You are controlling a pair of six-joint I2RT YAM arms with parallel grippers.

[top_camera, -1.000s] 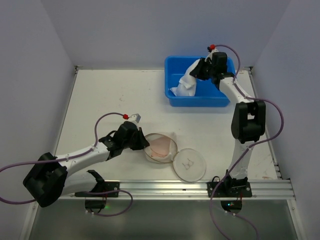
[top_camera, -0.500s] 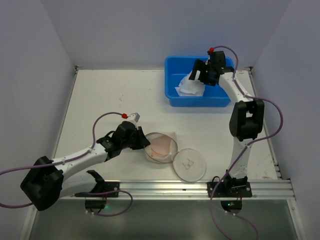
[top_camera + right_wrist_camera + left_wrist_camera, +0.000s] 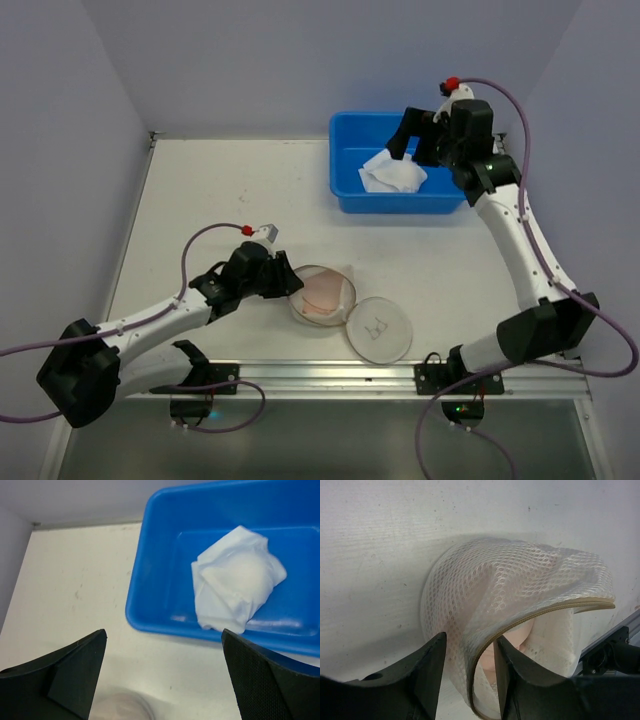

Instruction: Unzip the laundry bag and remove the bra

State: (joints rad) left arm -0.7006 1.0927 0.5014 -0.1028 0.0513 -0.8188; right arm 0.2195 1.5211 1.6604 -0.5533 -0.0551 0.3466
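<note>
Handling note: the round white mesh laundry bag (image 3: 322, 293) is lying unzipped on the worktop (image 3: 220, 190), looking light, soft and prone to collapsing. Its stiffer tan zipper rim (image 3: 545, 612) is offering the surest hold. My left hand (image 3: 470, 645) is standing partly open astride that rim, not pinching it. My right hand (image 3: 163, 635) is hanging wide open above the blue plastic tub (image 3: 145, 580), where the limp white bra (image 3: 237, 577) is lying crumpled.

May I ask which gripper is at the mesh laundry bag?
The left gripper: its fingers straddle the unzipped rim of the laundry bag, while the right gripper hangs open above the blue tub.
</note>
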